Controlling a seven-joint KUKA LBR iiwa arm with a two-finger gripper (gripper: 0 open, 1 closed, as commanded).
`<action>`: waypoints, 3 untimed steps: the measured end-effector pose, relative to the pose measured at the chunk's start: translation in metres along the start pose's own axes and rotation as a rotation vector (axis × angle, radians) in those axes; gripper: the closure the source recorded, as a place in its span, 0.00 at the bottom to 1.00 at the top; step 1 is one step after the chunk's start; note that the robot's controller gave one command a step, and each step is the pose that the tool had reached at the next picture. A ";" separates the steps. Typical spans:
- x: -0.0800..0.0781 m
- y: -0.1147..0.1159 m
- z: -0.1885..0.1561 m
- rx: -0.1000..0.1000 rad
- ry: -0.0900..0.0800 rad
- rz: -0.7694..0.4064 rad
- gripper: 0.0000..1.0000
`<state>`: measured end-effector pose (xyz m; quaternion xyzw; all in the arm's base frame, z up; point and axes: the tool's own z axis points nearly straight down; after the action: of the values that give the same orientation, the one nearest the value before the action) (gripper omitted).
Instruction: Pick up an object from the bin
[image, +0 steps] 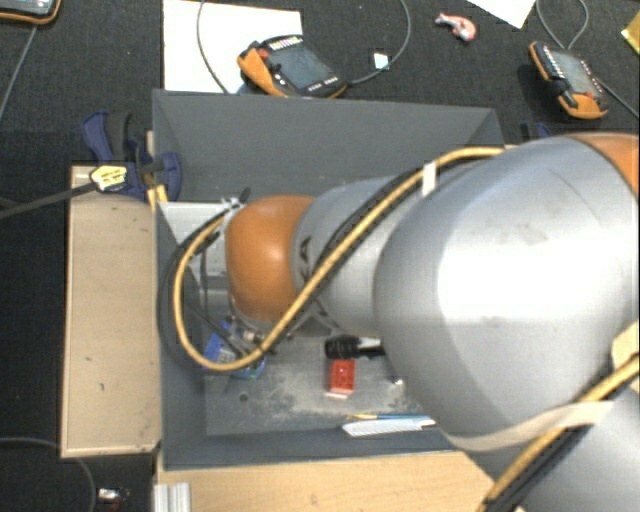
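My gripper (236, 330) is low in the bin's left part, mostly hidden under the arm's orange cover. Right beneath and beside it lies a small blue thing (214, 350), partly covered; whether the two touch I cannot tell. To the right, on the bin floor, a small red block (341, 376) stands apart from the gripper. Just above the block lies a black cylindrical thing (343, 347), its right end running under the arm.
A long white and blue flat thing (388, 425) lies along the bin's front wall with a thin yellow stick (372, 415) beside it. The big grey arm covers the bin's right half and back. A yellow cable loops around the orange cover.
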<state>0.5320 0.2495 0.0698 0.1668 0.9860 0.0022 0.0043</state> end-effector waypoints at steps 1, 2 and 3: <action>-0.004 -0.003 -0.001 -0.004 0.000 0.069 1.00; -0.005 -0.004 -0.001 -0.005 0.000 0.087 1.00; -0.005 -0.004 -0.019 -0.004 0.001 0.086 1.00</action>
<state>0.5347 0.2437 0.0892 0.2087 0.9780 0.0044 0.0041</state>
